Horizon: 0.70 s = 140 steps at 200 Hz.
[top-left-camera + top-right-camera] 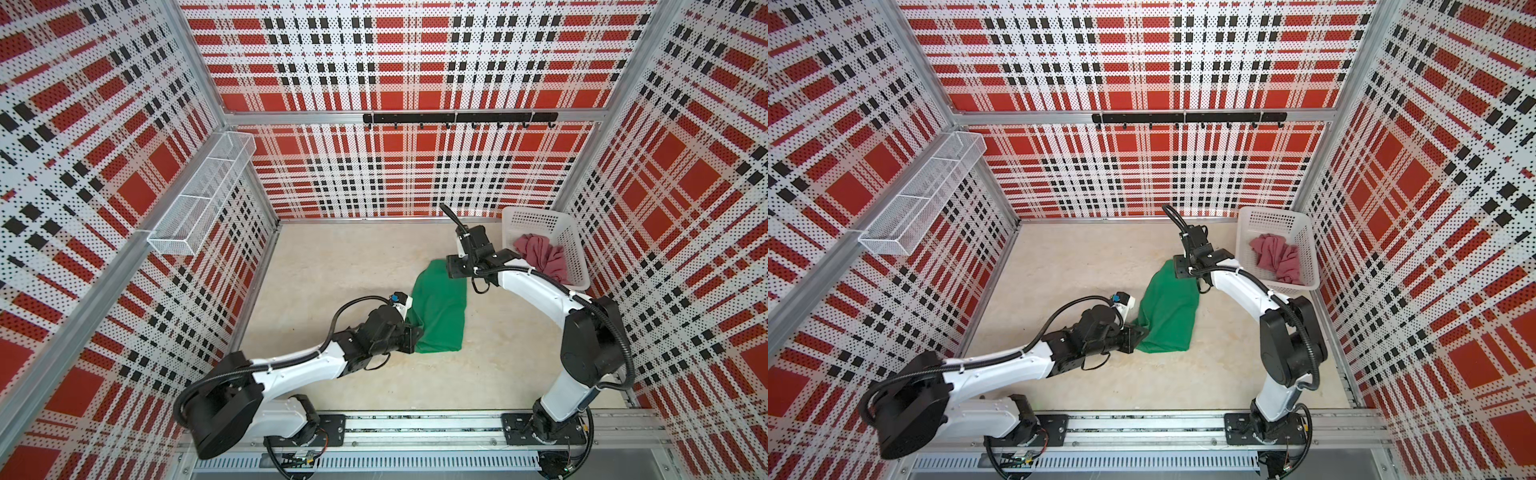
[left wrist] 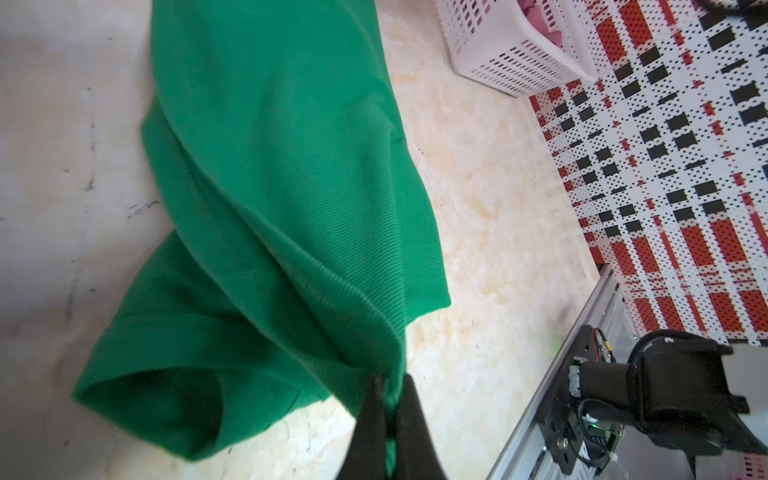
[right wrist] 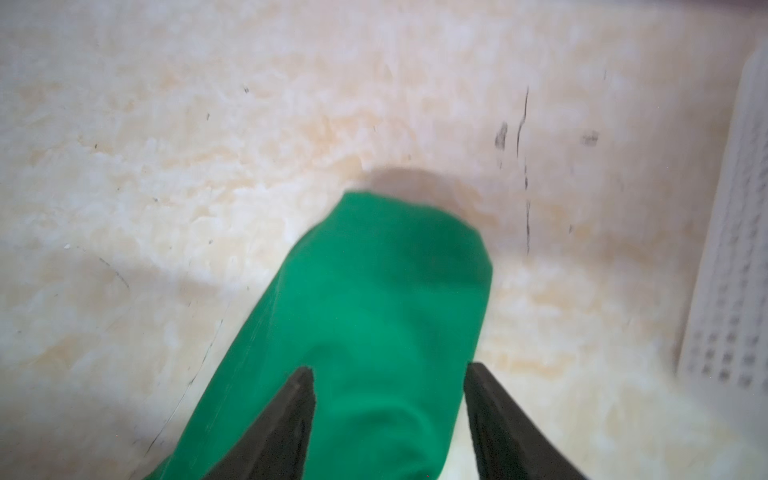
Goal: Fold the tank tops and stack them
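I see the white perforated basket [image 1: 577, 249] in the far right corner of the surface [image 1: 332, 266], with the pink tank top [image 1: 540, 257] crumpled inside it. A wire mesh shelf [image 1: 199, 191] hangs on the left wall and a black hook rail [image 1: 459, 117] runs along the back wall, both well apart from the work. In both top views the right arm [image 1: 536, 291] crosses just in front of the basket's near left corner and hides part of it.

The green tank top [image 1: 440, 307] lies mid-surface as a long, narrow shape running from near to far. Its near left corner is gathered into a bunch, and my left gripper [image 2: 388, 384] is clamped tight on it. The cloth fans out from the fingertips onto the surface. My right gripper [image 3: 388, 370] is over the far, rounded end of the same garment. Its jaws stand apart with green cloth showing between them, and I cannot tell whether the tips touch the fabric.

The left arm [image 1: 291, 365] stretches low from the front rail toward the middle. The right arm rises from its base, bends at a high elbow and reaches back and inward, wrist pitched down.
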Each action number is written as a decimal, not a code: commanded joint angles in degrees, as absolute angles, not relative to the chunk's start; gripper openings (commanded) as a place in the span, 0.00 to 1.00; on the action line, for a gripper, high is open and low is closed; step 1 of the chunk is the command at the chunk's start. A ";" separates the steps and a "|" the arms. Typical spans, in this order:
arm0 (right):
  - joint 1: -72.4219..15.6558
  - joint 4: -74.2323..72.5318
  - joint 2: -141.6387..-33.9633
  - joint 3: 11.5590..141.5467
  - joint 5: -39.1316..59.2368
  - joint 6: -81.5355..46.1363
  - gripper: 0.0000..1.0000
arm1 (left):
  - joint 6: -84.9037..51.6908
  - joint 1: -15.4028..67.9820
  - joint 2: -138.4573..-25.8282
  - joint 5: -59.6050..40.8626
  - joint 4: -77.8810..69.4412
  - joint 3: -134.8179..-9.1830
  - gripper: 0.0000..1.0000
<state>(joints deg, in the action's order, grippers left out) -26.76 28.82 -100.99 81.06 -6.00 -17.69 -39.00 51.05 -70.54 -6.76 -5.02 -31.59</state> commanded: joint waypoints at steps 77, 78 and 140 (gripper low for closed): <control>-33.66 34.92 -136.13 111.92 -5.05 -7.21 0.73 | -39.06 49.58 -67.29 -4.97 -3.08 -26.89 0.00; -33.66 35.08 -136.40 112.17 -5.12 -7.12 0.73 | -39.04 49.58 -67.26 -4.99 -3.08 -26.89 0.00; -33.57 38.48 -132.85 105.65 -9.45 -10.17 0.65 | -39.90 48.48 -67.07 -4.63 -2.77 -26.61 0.00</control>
